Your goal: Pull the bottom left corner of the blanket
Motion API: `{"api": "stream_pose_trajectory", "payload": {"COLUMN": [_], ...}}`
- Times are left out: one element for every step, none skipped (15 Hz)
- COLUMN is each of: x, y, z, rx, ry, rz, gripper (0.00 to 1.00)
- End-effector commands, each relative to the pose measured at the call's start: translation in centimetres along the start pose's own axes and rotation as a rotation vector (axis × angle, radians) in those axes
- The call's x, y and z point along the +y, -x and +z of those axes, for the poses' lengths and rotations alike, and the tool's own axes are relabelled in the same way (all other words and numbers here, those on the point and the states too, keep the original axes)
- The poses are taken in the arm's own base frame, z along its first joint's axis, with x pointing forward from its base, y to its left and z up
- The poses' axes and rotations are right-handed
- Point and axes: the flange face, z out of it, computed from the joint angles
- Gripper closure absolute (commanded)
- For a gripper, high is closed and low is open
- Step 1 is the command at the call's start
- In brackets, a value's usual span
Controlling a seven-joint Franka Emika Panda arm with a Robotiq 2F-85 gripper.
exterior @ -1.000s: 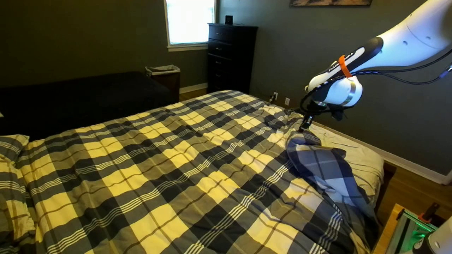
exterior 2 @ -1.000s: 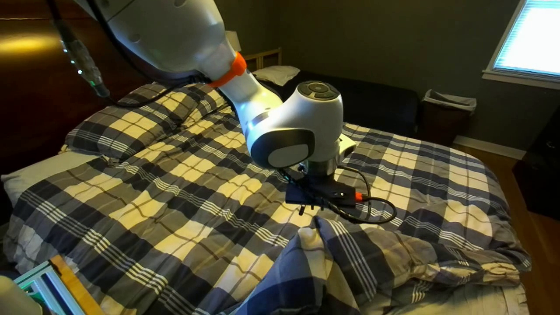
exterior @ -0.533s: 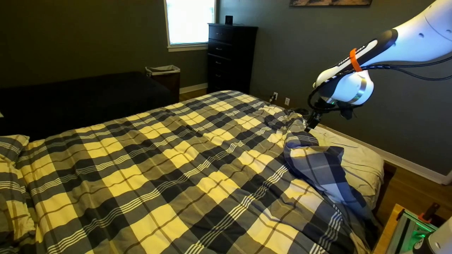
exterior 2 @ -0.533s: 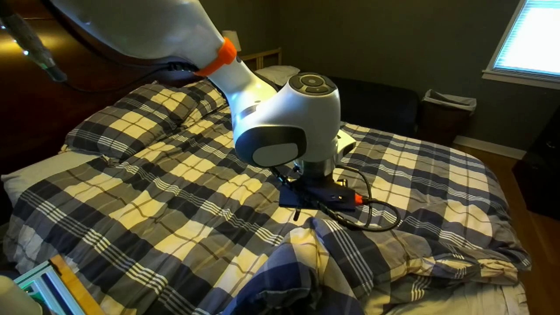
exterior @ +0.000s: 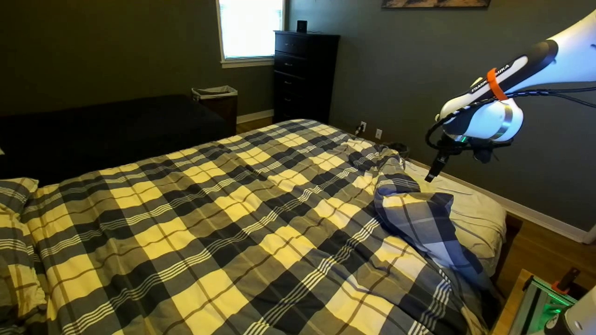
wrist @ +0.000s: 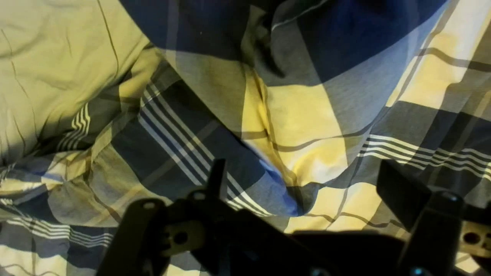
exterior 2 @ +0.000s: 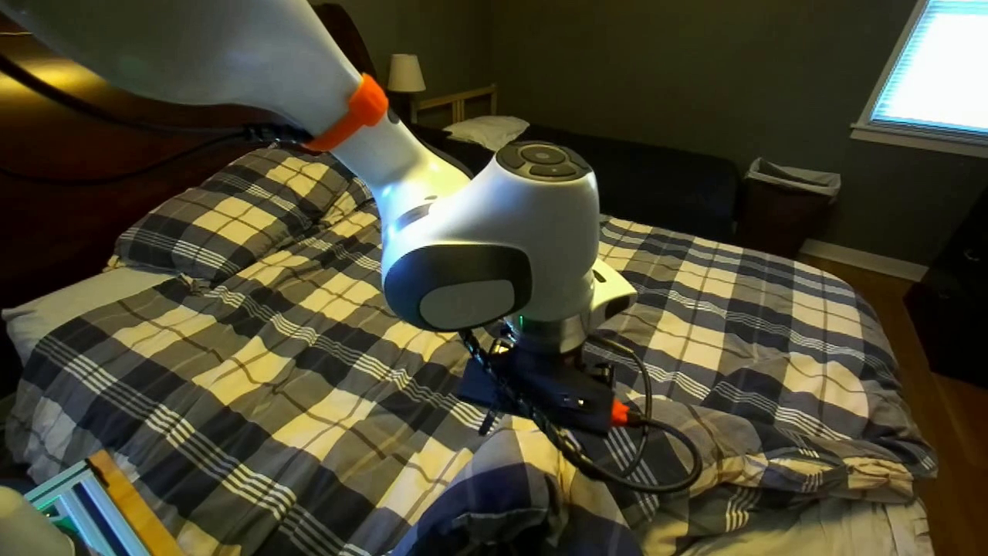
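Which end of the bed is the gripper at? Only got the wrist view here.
Observer: The gripper hangs at the end away from the plaid pillows.
Operator: Touching anything?
Observer: Looks clear; an exterior view shows pale sheet between it and the turned-back fold of the blanket.
Operator: Anything else close by?
Observer: A wood-edged frame shows alongside, in both exterior views.
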Motion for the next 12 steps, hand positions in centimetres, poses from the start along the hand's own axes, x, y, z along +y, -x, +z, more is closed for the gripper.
{"api": "stream_pose_trajectory", "payload": {"x": [-0.9,-0.9,-0.9,-0.8,-0.6,-0.5,-0.4,-0.4,-0.4,0.4,0.4,0.4], "y": [1.5,1.7,1.8,2.0,2.2,2.4,2.6,2.8,3.1,2.2,2.4,2.5], "z": [-1.0,-1.4,-1.7,-2.1,-2.6,-3.0,-3.4,-3.7,-3.9,-3.3,-3.6,-3.8], "rx": [-0.049,-0.054,-0.055,-0.053,-0.038,-0.037,-0.026,-0.029,-0.029,-0.029,-0.028,-0.027], "ry": [-0.048,-0.055,-0.062,-0.058,-0.043,-0.029,-0.012,-0.005,0.002,-0.013,-0.008,-0.005], "rz": [0.119,0.149,0.176,0.209,0.254,0.288,0.326,0.356,0.379,0.331,0.351,0.361], "gripper": [0.0,0.0,0.0,0.0,0.0,0.0,0.0,0.0,0.0,0.0,0.0,0.0]}}
